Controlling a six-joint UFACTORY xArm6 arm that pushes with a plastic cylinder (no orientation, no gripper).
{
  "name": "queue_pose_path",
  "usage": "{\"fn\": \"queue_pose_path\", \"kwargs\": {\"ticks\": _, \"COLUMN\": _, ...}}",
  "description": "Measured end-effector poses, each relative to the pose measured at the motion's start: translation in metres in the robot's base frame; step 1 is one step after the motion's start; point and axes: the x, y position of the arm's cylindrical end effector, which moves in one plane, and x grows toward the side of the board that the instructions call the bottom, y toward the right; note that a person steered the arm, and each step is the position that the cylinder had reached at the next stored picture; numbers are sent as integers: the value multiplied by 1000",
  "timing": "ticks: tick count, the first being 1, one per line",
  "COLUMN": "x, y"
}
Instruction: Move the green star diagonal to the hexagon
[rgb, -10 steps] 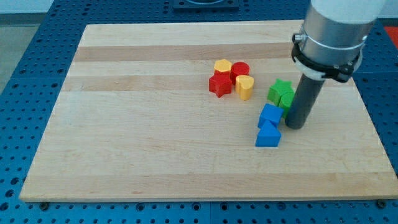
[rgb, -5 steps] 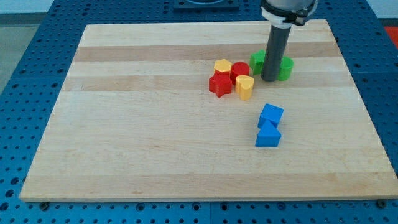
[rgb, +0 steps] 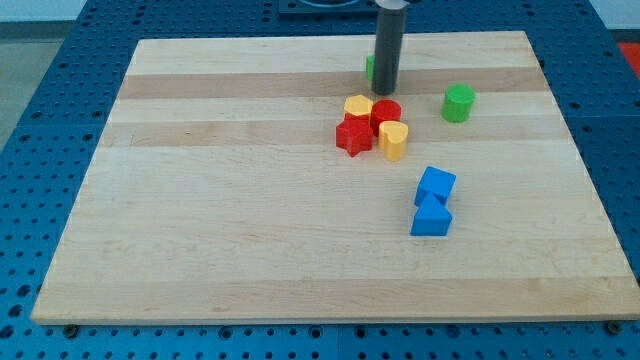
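Observation:
My tip (rgb: 386, 92) stands near the view's top, just above the red cylinder (rgb: 387, 112) and the yellow hexagon (rgb: 358, 105). The green star (rgb: 369, 68) is mostly hidden behind the rod; only a sliver shows at the rod's left side, up and right of the hexagon. A red star (rgb: 353, 135) and a yellow heart (rgb: 393, 141) sit right below the hexagon and the red cylinder, in one tight cluster.
A green cylinder (rgb: 458, 103) stands alone to the right of the cluster. A blue cube (rgb: 436, 186) and a blue triangular block (rgb: 431, 217) touch each other lower right. The wooden board (rgb: 200, 200) lies on a blue perforated table.
My tip has moved up and to the left, pushing the green star with it away from the blue blocks. The green cylinder was left behind at the right.

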Motion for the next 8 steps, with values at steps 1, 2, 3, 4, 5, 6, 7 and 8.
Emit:
{"fn": "queue_pose_path", "kwargs": {"ticks": 1, "x": -23, "y": 5}}
{"fn": "queue_pose_path", "kwargs": {"ticks": 2, "x": -32, "y": 31}}
{"fn": "queue_pose_path", "kwargs": {"ticks": 3, "x": -33, "y": 55}}
{"fn": "queue_pose_path", "kwargs": {"ticks": 4, "x": -51, "y": 65}}
{"fn": "queue_pose_path", "kwargs": {"ticks": 5, "x": -67, "y": 47}}
{"fn": "queue_pose_path", "kwargs": {"ticks": 6, "x": -68, "y": 9}}
{"fn": "queue_pose_path", "kwargs": {"ticks": 7, "x": -68, "y": -13}}
{"fn": "queue_pose_path", "kwargs": {"ticks": 8, "x": -64, "y": -15}}
